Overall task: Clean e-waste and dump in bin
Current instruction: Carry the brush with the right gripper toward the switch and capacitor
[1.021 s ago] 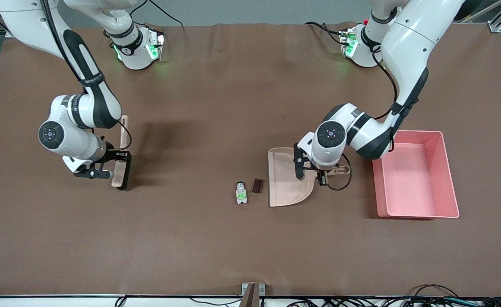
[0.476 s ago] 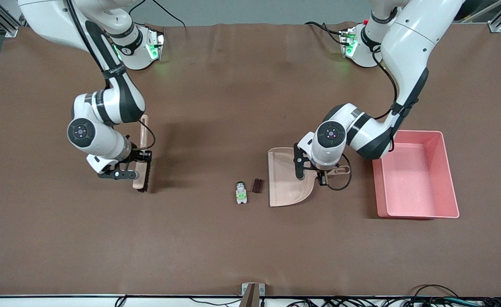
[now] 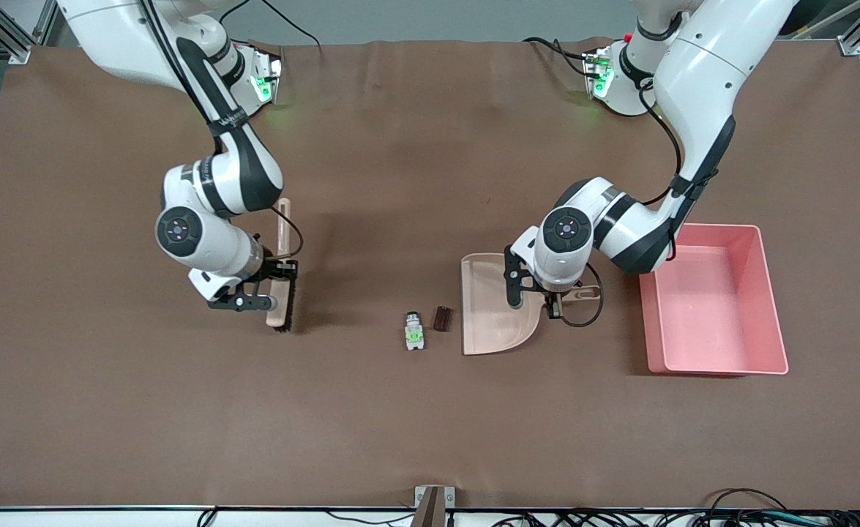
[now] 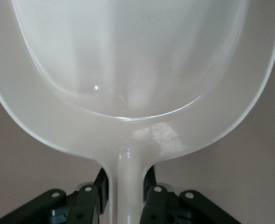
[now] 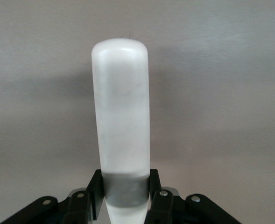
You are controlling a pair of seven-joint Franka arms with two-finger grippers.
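Observation:
The e-waste lies on the brown table: a white-grey component with a green label [image 3: 414,331] and a dark maroon block [image 3: 441,318] beside it, both just off the open lip of the beige dustpan [image 3: 490,307]. My left gripper [image 3: 558,296] is shut on the dustpan's handle; in the left wrist view my left gripper [image 4: 126,184] clamps the handle under the dustpan's scoop [image 4: 128,70]. My right gripper [image 3: 277,277] is shut on a beige brush [image 3: 282,300] with dark bristles, toward the right arm's end from the e-waste; the right wrist view shows my right gripper [image 5: 125,186] on the brush handle [image 5: 121,107]. The pink bin [image 3: 763,293] stands beside the dustpan's handle, toward the left arm's end.
Both arm bases [image 3: 243,80] stand along the table edge farthest from the front camera. Bare brown table [image 3: 356,315] lies between the brush and the e-waste. Cables [image 3: 693,516] run along the edge nearest the front camera.
My right arm has carried the brush across the table toward the e-waste. My left arm, the dustpan and the e-waste have not moved.

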